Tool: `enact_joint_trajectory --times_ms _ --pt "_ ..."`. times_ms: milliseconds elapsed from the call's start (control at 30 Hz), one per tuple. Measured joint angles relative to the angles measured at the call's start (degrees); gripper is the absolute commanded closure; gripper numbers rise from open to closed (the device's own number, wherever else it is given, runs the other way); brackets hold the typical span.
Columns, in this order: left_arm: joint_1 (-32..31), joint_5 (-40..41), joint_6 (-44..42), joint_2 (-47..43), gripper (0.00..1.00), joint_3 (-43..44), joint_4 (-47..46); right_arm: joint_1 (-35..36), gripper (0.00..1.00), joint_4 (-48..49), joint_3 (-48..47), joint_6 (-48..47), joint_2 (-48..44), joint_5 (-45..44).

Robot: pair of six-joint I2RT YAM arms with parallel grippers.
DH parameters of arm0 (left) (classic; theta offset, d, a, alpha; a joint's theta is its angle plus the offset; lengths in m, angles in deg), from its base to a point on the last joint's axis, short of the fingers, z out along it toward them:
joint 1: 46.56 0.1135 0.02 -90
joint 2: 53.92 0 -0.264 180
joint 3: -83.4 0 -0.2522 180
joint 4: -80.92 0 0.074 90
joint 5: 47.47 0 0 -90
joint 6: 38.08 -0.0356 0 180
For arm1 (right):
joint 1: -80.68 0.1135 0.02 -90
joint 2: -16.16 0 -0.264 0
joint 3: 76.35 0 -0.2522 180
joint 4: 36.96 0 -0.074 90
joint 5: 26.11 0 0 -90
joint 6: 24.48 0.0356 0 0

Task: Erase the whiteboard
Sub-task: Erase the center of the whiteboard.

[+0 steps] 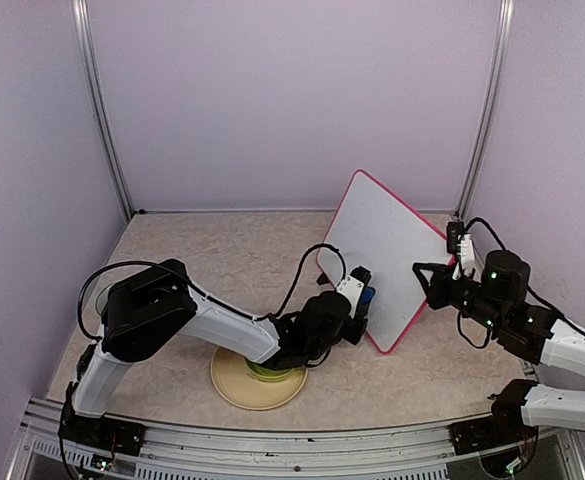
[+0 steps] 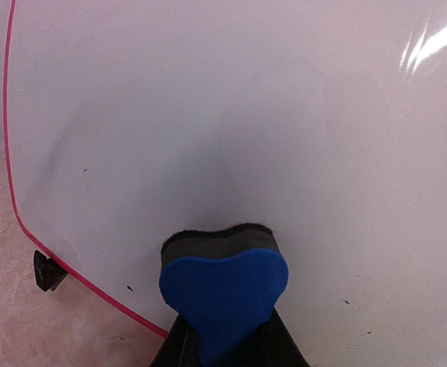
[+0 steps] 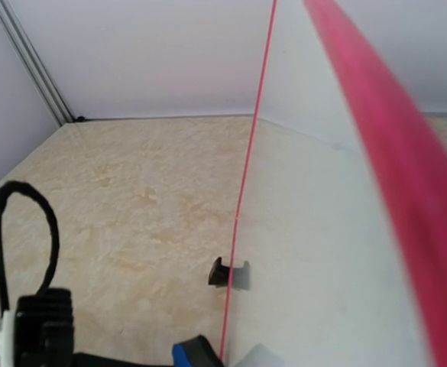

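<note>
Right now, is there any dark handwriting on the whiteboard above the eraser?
No, the whiteboard above the blue eraser shows only a faint grey smudge and tiny specks, no writing.

A tan plate point(image 1: 242, 392) lies on the beige mottled table point(image 1: 192, 262), near the tilted whiteboard point(image 1: 387, 255).

Whiteboard point(image 1: 392, 250) standing right of centre, eraser point(image 2: 223, 294) against its front, plate point(image 1: 234, 384) nearer and left

Tilted whiteboard point(image 1: 382, 250), right pincer point(image 1: 430, 282) gripping its edge, left pincer point(image 1: 362, 300) holding blue eraser point(image 1: 369, 295)
</note>
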State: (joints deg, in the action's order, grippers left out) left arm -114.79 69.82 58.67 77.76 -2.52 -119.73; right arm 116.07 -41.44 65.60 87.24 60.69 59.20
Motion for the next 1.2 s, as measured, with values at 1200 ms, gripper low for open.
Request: enact_joint_trajectory --times_ms 1200 --pt "-1.57 2.19 0.04 3.76 1.00 4.13 1.07 -0.02 1.00 -10.27 1.18 -1.16 -10.88 -1.90"
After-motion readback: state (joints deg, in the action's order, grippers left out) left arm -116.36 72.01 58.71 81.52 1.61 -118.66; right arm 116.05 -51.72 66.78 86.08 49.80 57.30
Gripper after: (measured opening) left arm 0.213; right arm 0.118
